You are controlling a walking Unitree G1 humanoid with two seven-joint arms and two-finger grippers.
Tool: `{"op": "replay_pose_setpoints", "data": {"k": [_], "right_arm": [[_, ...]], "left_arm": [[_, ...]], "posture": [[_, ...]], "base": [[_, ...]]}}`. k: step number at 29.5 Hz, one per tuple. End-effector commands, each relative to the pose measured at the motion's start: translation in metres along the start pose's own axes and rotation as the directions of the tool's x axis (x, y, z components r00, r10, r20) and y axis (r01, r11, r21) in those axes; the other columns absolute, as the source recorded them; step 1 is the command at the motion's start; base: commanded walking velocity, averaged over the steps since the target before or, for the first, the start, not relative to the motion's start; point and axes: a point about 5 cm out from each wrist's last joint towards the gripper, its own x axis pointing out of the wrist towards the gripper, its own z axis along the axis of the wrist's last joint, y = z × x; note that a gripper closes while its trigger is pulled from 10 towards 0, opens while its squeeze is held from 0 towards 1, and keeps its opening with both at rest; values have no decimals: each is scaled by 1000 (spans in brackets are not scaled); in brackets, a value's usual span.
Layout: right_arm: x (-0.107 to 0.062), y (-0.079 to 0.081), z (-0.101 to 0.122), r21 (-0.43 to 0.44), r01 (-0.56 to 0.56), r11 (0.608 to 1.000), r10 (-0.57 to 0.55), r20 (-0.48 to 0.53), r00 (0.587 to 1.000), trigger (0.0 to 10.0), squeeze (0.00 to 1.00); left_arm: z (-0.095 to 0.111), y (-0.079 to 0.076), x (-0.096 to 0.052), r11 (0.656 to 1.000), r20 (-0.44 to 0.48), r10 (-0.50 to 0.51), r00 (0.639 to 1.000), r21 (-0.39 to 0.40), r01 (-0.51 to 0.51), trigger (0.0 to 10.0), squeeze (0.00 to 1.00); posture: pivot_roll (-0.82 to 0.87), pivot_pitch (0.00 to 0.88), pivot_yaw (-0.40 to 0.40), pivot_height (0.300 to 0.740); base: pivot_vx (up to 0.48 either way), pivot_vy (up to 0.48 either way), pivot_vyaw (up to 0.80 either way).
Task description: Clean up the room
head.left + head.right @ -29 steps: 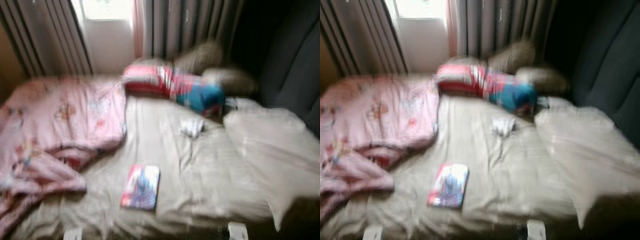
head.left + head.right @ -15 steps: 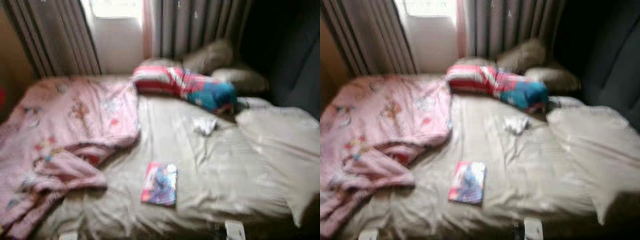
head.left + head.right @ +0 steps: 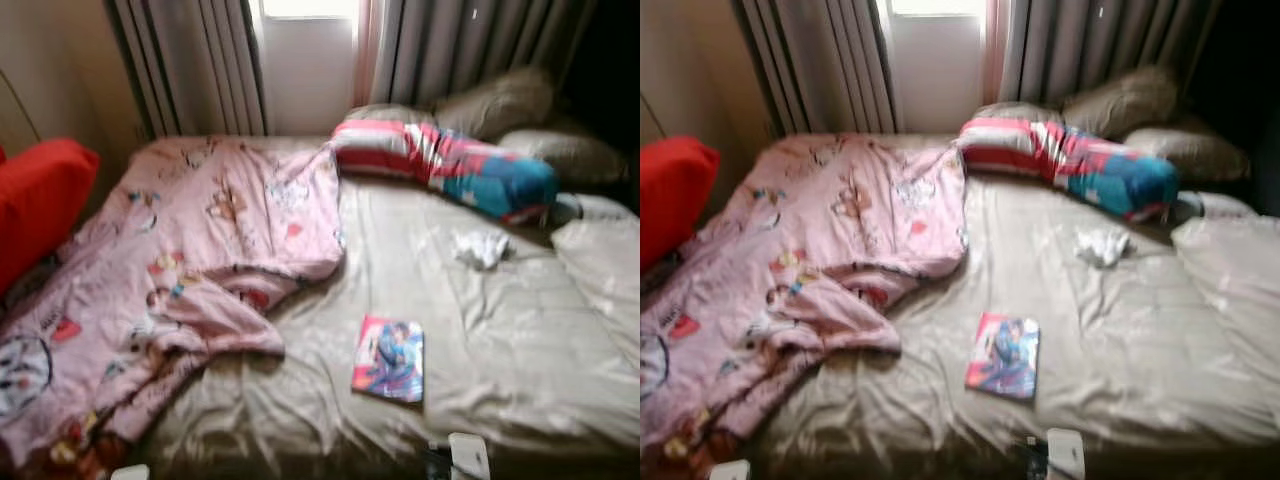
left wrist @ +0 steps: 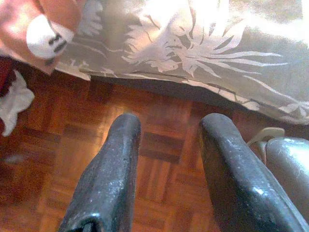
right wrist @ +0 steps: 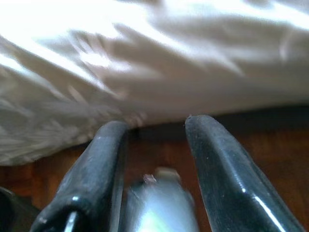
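— Left eye view first: what lies before you?

— A bed under a beige sheet, and I take the book on it as my landmark. It lies flat, cover up, towards the foot of the bed.

— What is around the book?

— A crumpled pink blanket with cartoon prints spreads on the left of it, its nearest fold close to the book but apart. Beyond the book and to its right sits a small white cloth, well apart from it. Farther past the book, at the head of the bed, lies a striped red, white and blue bolster, with two beige pillows behind that against grey curtains. Far left of the book, off the blanket's edge, is a red cushion.

— And your grippers?

— My left gripper hangs low over a wooden parquet floor, fingers spread with a clear gap between them and nothing held; the sheet's edge and a corner of the pink blanket droop beyond the fingertips. A white scrap lies on the floor there.

— The right one?

— My right gripper hangs beside the bed's edge too, fingers parted and empty, the pale sheet just past them.
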Motion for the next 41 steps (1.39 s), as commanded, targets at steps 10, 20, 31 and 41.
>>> {"op": "replay_pose_setpoints", "data": {"k": [10, 20, 31, 41], "right_arm": [[3, -3, 17, 21, 14, 1000, -16, 74, 997, 10000, 0], [5, 2, 85, -4, -47, 999, 44, 384, 922, 10000, 0], [-4, 31, 111, -122, -124, 985, 172, 559, 811, 10000, 0], [-6, 33, 115, -157, -111, 981, 182, 570, 802, 10000, 0]], "left_arm": [[29, -9, 6, 1000, 122, -24, 992, 19, 22, 10000, 0], [141, -26, -7, 992, 600, -120, 791, 104, 71, 10000, 0], [175, -71, -32, 973, 752, -227, 619, 146, 179, 10000, 0], [198, -69, -41, 971, 786, -240, 570, 192, 145, 10000, 0]], "posture": [[33, 82, 29, 651], [17, 92, 13, 651], [-4, 77, 11, 651], [-9, 56, 8, 651]], "base": [[0, 0, 0], [0, 0, 0], [0, 0, 0], [0, 0, 0]]}}
